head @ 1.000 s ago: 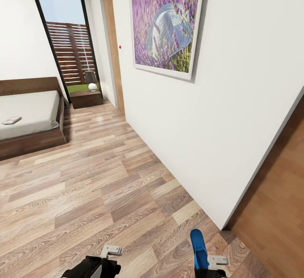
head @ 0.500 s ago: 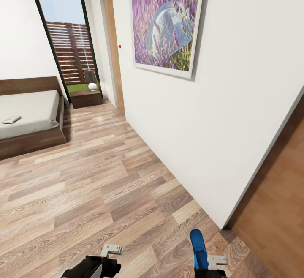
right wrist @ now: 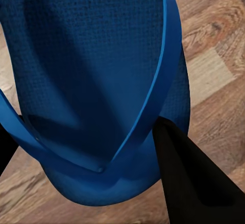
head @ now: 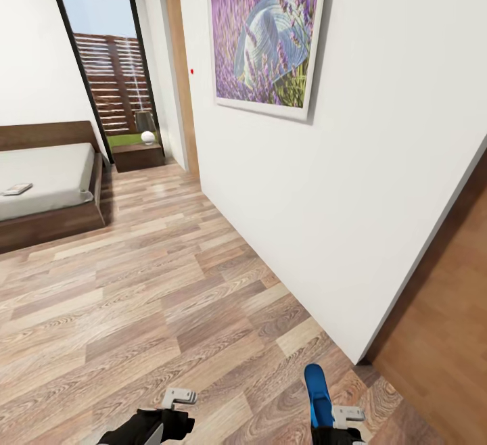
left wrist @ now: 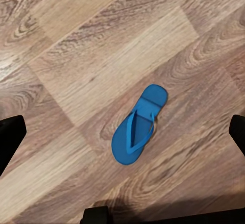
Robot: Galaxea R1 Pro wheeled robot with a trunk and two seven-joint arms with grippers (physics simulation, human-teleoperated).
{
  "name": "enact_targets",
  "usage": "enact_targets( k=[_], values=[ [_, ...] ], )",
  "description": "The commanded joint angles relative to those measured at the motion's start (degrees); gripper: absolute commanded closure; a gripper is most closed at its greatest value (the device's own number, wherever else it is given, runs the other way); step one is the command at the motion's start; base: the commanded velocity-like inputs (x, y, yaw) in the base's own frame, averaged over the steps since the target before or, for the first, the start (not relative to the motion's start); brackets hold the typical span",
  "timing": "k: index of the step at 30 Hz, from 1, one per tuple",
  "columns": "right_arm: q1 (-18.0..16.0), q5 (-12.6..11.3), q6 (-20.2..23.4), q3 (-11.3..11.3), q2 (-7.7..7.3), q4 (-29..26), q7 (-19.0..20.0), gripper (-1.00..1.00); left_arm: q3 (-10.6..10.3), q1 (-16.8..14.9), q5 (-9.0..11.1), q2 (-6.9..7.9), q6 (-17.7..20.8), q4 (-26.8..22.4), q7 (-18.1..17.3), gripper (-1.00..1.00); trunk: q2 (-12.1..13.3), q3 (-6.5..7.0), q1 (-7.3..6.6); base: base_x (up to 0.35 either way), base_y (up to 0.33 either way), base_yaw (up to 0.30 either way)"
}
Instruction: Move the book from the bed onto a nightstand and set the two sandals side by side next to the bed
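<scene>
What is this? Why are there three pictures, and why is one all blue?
It's a pretend robot inside a computer world, with two arms. The big picture is from its head, looking down a bedroom. There's the bed with a book on it, and a nightstand beside it. At the bottom you see the left gripper and the right gripper. The other two pictures come from little cameras on its wrists. The right one is holding a blue sandal very close to its camera, so that picture looks blue. The left one, open, looks down at the other sandal lying on the wood floor.
</scene>
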Motion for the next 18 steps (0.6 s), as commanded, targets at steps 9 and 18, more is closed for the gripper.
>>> enact_targets(
  k=[9, 18],
  values=[
    [-0.02, -0.01, 0.16, 0.55, 0.33, -5.97, 0.83, 1.0, -0.38, -0.01, 0.24, 0.03, 0.21, -0.12, -0.04, -1.0, -3.65, -1.67, 1.98, 0.0, 0.0, 0.0],
    [0.16, 0.03, 0.85, 1.25, 0.6, -10.3, 1.77, 1.0, -0.38, -0.01, 0.23, 0.03, 0.04, -0.19, -0.04, -1.0, -7.26, -3.29, 3.95, 0.0, 0.0, 0.0]
  ],
)
